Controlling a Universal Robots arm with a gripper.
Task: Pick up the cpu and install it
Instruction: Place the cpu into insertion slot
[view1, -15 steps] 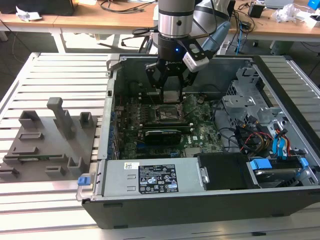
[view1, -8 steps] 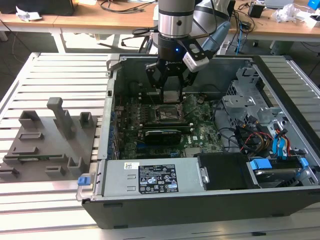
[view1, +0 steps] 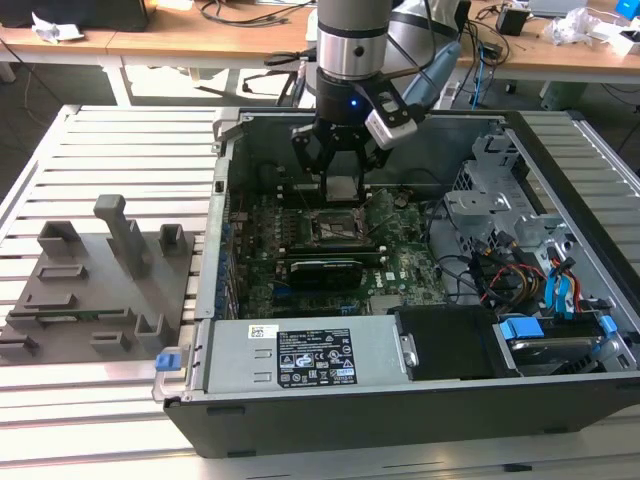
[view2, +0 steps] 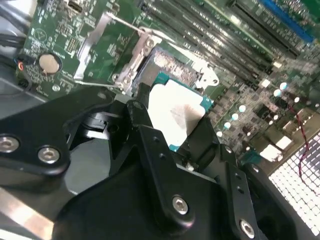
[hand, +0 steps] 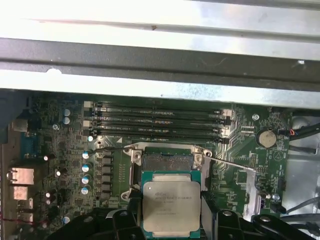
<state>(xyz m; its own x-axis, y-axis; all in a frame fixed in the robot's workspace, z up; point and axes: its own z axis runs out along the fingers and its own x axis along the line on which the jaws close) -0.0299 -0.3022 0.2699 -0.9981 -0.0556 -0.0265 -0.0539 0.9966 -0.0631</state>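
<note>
Currently the gripper (view1: 342, 178) is clamping the cpu (hand: 171, 205) flat by two opposite edges, holding it level above the open socket (hand: 167, 161) near the middle of the motherboard (view1: 400, 265); the socket is lying almost directly beneath.

I have one gripper (view1: 342, 183). I count one chip (hand: 171, 206), one socket (hand: 167, 161), eight long memory slots (hand: 157, 117) and one round battery (hand: 265, 138), all on one green board (hand: 45, 130). In the exterior view I count also one computer case (view1: 400, 405) and one grey plastic fixture (view1: 90, 285).
</note>
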